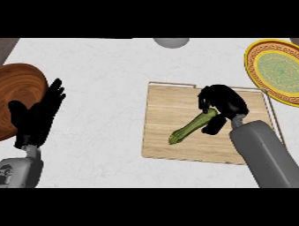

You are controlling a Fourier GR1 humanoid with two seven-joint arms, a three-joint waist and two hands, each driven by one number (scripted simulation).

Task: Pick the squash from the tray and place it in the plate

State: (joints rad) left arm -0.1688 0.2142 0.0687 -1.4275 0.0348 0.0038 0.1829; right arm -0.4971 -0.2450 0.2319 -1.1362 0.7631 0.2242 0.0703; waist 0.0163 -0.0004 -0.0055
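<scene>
You are looking steeply down at a pale desk (106, 79) with a wooden tray (165, 110) lying right of centre. The squash (189, 127), long, thin and green, is lying on a diagonal over the tray, its free end pointing down and to the left, its other end running up and to the right into your right hand (225, 102). That hand is curling its fingers round the upper end of the squash, so you are holding it by one tip with most of its length sticking out. The plate (282, 73), yellow-rimmed with a green middle, is sitting up and to the right of the hand, beyond the tray's far right corner, so the coming carry is likely going up and rightward, away from the squash's free end. Your left hand (38, 114) is resting open, fingers up, well apart at the left, just beside a round wooden bowl (5, 101). The fingers are hiding the gripped end, you cannot tell whether the squash is touching the tray or lifted, and the plate's right side is cut off. A grey object (171, 42) at the top edge is too cropped to name.
</scene>
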